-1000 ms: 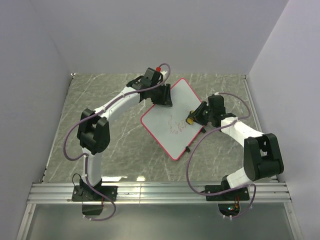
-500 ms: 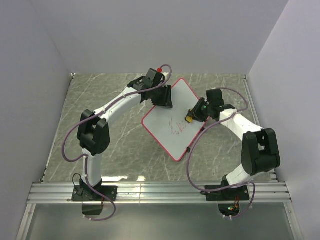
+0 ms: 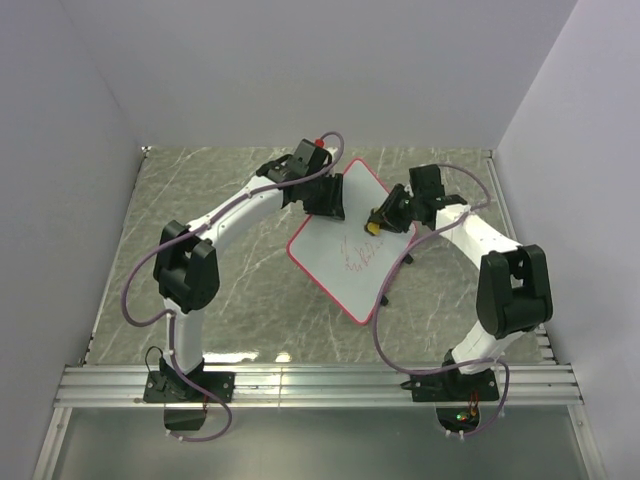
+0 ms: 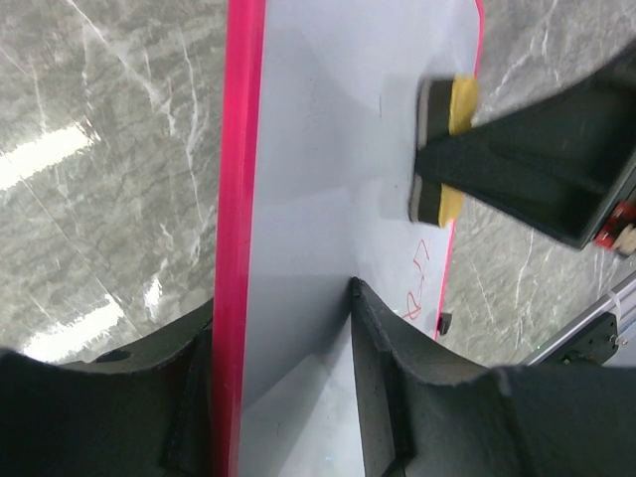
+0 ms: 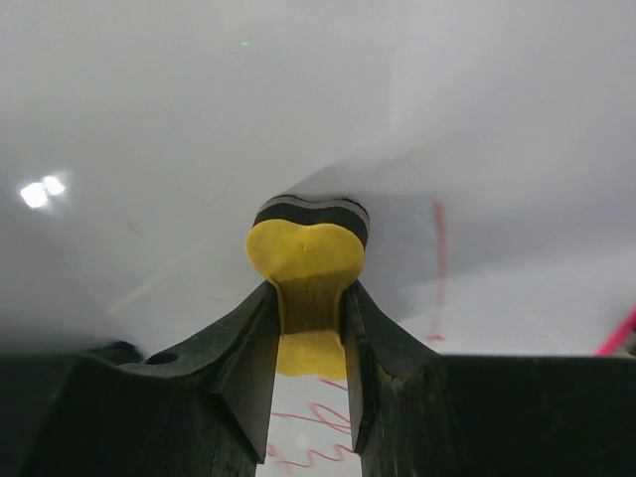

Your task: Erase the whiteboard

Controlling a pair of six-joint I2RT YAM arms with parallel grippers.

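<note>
The left pincer grips the whiteboard, the right pincer pinches the eraser — hard pressure ahead probably twists the board free.

No words, numbers or brand names can be read anywhere; the whiteboard has red scribbles on it, but they are just wiggly lines and too small to read as letters; both wrist views show bits of the red lines too, and they cannot be read there either.
</note>
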